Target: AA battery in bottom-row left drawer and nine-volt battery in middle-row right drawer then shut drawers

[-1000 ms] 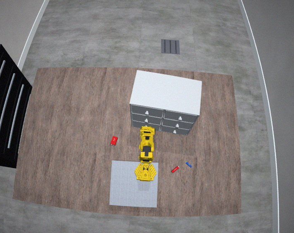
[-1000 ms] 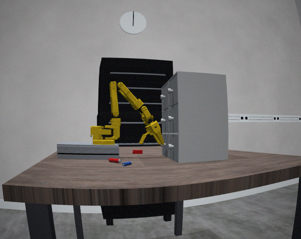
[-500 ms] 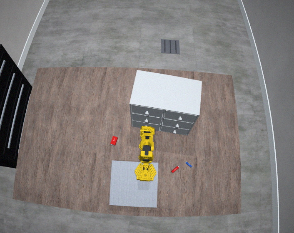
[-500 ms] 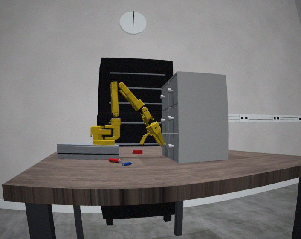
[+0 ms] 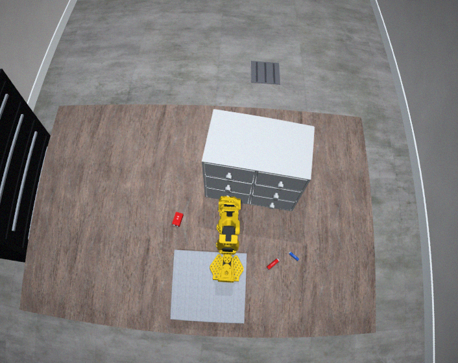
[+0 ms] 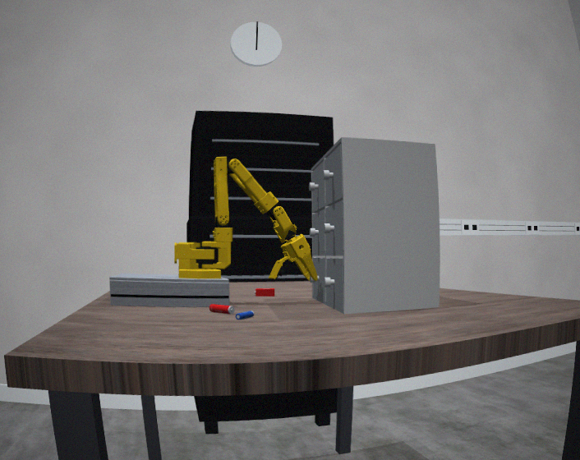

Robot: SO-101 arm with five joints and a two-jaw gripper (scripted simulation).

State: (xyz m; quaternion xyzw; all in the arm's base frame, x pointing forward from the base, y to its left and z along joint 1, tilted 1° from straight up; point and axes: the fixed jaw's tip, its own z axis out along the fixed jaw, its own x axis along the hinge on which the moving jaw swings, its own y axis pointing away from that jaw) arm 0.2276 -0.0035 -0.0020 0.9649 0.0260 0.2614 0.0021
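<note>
The chest [image 5: 257,158] has a white top and grey drawers in three rows of two, all shut; it also shows in the exterior view [image 6: 377,225]. My gripper [image 6: 292,276] is open and empty. It points down at the chest front, with one fingertip at the knob of the bottom-left drawer [image 5: 226,194], which the arm hides from above. The red nine-volt battery [image 5: 177,219] lies on the table left of the arm. A red cylindrical battery [image 5: 273,264] and a smaller blue one [image 5: 294,256] lie right of the base.
The arm's base stands on a grey plate [image 5: 209,287] at the table's front. A black cabinet [image 5: 8,164] stands off the table's left edge. The knob of the middle-right drawer [image 5: 279,184] is free.
</note>
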